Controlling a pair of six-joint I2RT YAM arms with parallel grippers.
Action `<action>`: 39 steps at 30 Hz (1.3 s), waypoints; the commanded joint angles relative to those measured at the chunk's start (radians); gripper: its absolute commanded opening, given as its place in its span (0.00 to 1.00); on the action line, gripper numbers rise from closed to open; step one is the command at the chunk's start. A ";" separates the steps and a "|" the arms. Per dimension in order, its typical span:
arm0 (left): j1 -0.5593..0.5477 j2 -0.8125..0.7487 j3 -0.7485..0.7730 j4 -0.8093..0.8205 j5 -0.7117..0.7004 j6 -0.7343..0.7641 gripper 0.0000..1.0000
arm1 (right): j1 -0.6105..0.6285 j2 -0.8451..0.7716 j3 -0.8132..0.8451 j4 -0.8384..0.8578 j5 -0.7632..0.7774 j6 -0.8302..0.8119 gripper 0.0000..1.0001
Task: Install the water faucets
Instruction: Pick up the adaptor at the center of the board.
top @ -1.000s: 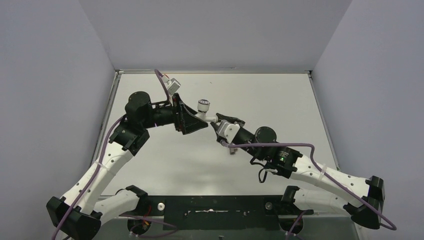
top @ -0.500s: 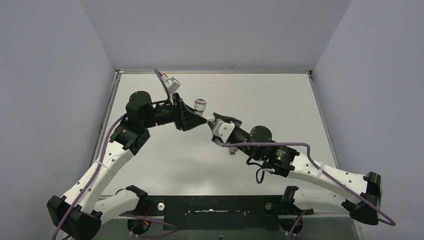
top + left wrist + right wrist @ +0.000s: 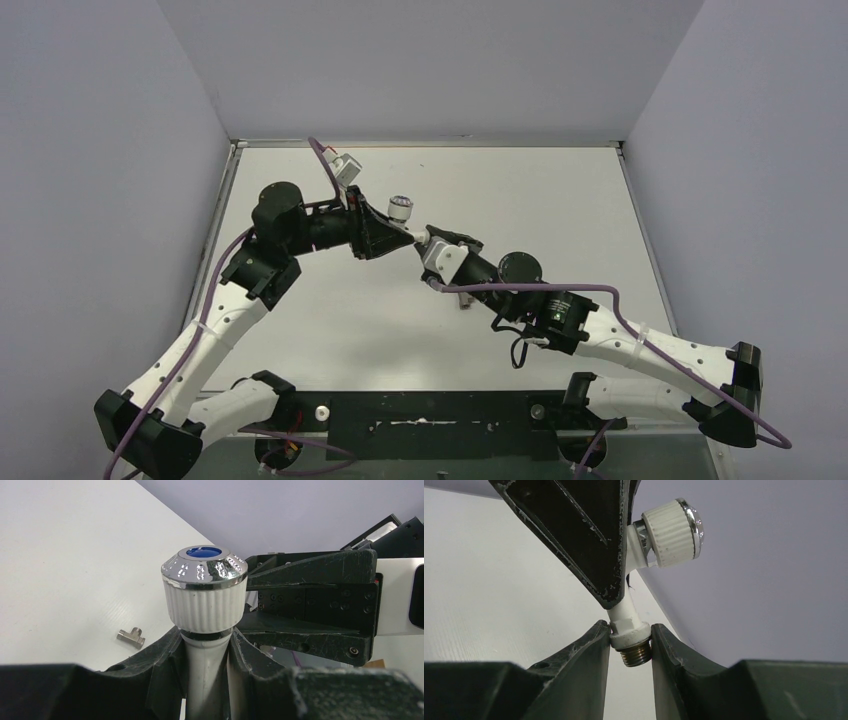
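Note:
The water faucet (image 3: 400,208), a white tap with a ribbed knob, chrome cap and blue dot, hangs above the table between both arms. My left gripper (image 3: 404,234) is shut on its white stem just under the knob (image 3: 205,590); in the left wrist view that gripper (image 3: 205,647) clamps the stem from both sides. My right gripper (image 3: 630,642) is shut on the white collar above the brass thread (image 3: 635,654). A small grey metal tee fitting (image 3: 131,637) lies on the table, also visible under the right arm as a fitting (image 3: 463,300).
The white tabletop (image 3: 560,200) is walled by grey panels on three sides. A black base plate (image 3: 430,420) runs along the near edge between the arm bases. Purple cables trail off both arms.
My left gripper has gone from open to shut on the faucet stem. The right arm carried the faucet slightly left into the left jaws and still holds it.

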 commanded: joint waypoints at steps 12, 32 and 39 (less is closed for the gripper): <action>0.016 0.010 0.105 -0.089 -0.091 0.147 0.00 | 0.012 -0.119 0.001 -0.044 0.027 0.213 0.54; 0.138 -0.043 0.062 -0.235 -0.277 0.199 0.00 | -0.395 0.197 0.054 -0.660 0.078 1.056 0.70; 0.140 -0.071 0.049 -0.250 -0.282 0.194 0.00 | -0.498 0.452 0.183 -0.724 -0.189 0.913 0.70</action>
